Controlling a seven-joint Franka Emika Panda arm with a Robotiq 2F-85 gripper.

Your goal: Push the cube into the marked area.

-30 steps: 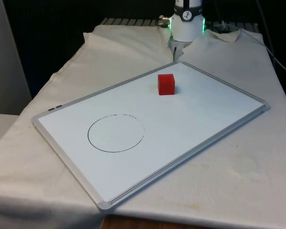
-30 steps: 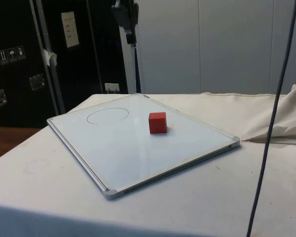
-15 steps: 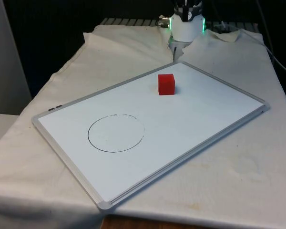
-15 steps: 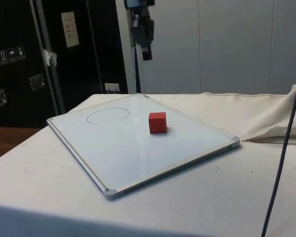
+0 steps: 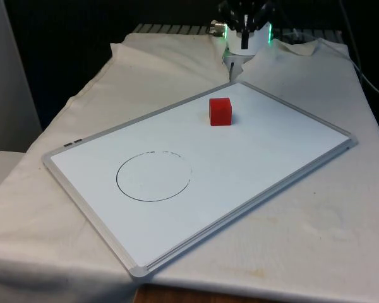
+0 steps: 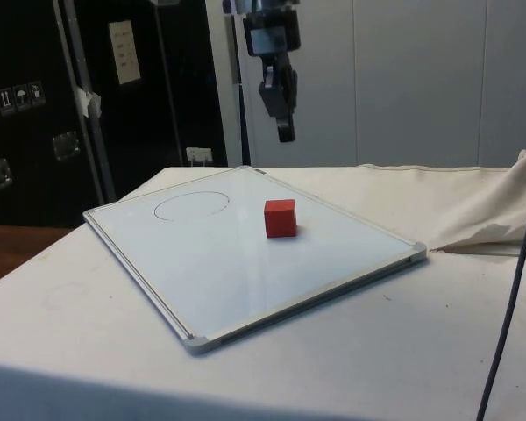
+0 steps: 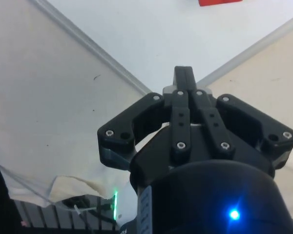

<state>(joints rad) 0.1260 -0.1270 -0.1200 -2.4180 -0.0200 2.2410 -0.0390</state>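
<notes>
A red cube [image 5: 220,112] rests on a white board [image 5: 265,151] near its far corner. A black drawn circle [image 5: 154,176] marks the board nearer the front view's left, well apart from the cube. My gripper [image 6: 286,133] hangs shut in the air, above and beyond the cube [image 6: 280,217] on the side away from the circle [image 6: 191,205]. In the front view the gripper [image 5: 244,33] is high over the board's far corner. In the wrist view the shut gripper [image 7: 184,73] points at the board's corner [image 7: 156,90], and the cube [image 7: 219,2] shows as a red strip.
The board [image 6: 210,263] lies at an angle on the white cloth. Bunched cloth folds [image 6: 500,219] lie past the board's far end. A dark cable [image 6: 507,307] hangs in the side view's foreground. Bare cloth surrounds the board up to the table edges.
The gripper has come down and moved towards the cube's end of the board. The cube and board have not moved.
</notes>
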